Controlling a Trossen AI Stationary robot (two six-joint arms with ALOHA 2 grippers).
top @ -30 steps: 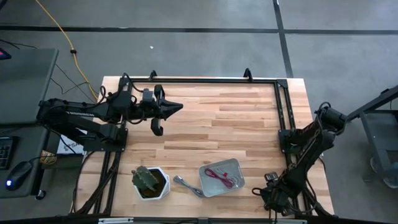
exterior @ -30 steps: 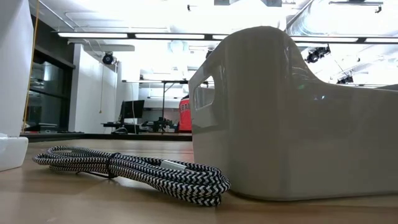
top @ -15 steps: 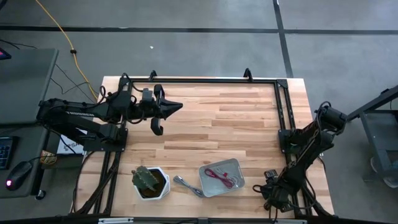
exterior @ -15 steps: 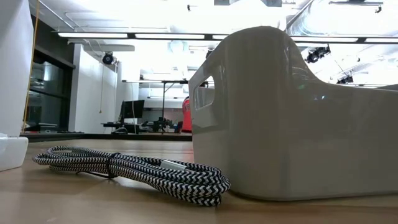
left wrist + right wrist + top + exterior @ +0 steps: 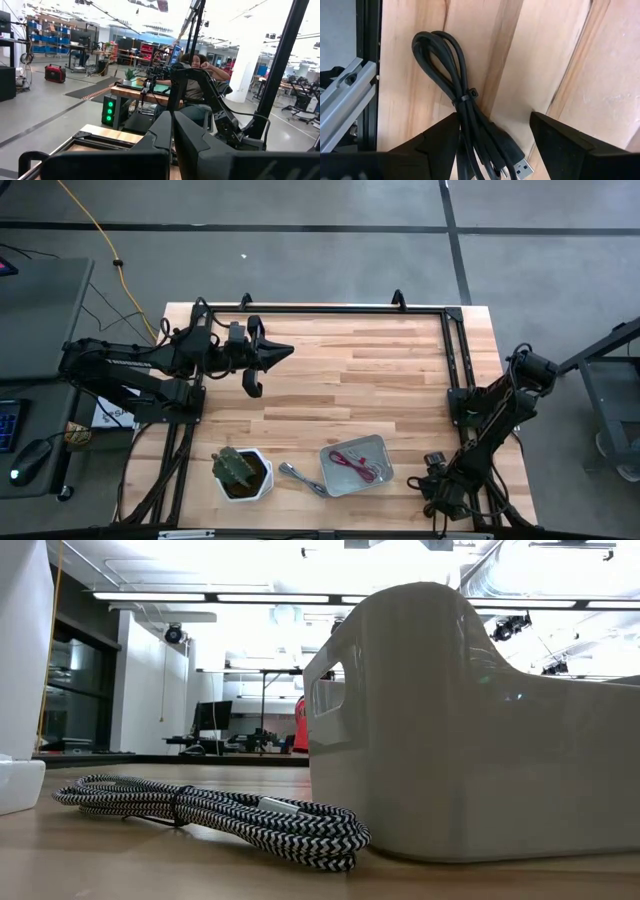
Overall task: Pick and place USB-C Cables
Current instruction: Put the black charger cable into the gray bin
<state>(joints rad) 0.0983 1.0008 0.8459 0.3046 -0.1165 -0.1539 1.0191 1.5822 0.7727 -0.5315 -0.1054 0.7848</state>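
Right gripper [image 5: 492, 145] spread open right over the black cable [image 5: 457, 85], lined up for a grab

The black bundle is straddled at the table's near right corner, nothing pinched yet. The maroon cable [image 5: 358, 465] is already in the white bin [image 5: 381, 444], the silver-grey one [image 5: 300, 477] sits just beside it, so two look left. The left gripper [image 5: 268, 360] is parked far back, fingers pressed together.
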